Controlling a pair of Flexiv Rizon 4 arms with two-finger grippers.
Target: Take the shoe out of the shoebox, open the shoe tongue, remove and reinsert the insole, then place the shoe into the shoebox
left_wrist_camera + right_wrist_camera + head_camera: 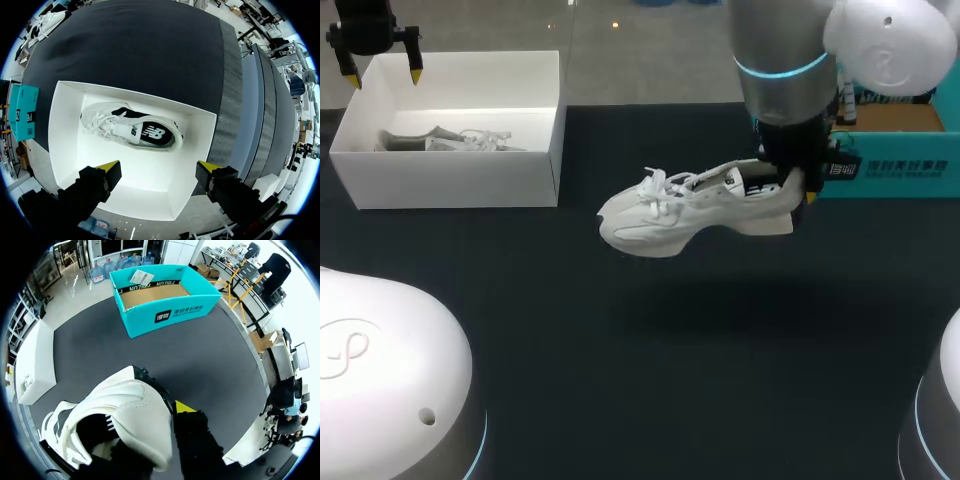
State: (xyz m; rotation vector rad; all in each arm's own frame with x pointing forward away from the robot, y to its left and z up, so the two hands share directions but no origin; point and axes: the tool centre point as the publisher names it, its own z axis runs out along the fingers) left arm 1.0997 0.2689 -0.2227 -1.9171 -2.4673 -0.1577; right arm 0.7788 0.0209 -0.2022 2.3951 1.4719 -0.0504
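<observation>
A white shoe (690,210) hangs in the air above the dark table, toe toward the left. My right gripper (798,190) is shut on its heel. In the right wrist view one yellow-tipped finger (184,406) presses the outside of the heel of this shoe (120,410), and the other finger is hidden inside it. The white shoebox (450,175) stands at the far left with a second white shoe (450,138) lying in it. My left gripper (384,78) hovers open over the box's far edge. The left wrist view looks straight down on that shoe (132,127) inside the shoebox (65,130), between the open left gripper (160,172) fingers.
An open teal box (890,165) sits at the far right of the table, just behind the right gripper, and shows as the teal box (165,315) ahead of the held shoe. The white shoebox (35,360) lies off to the side there.
</observation>
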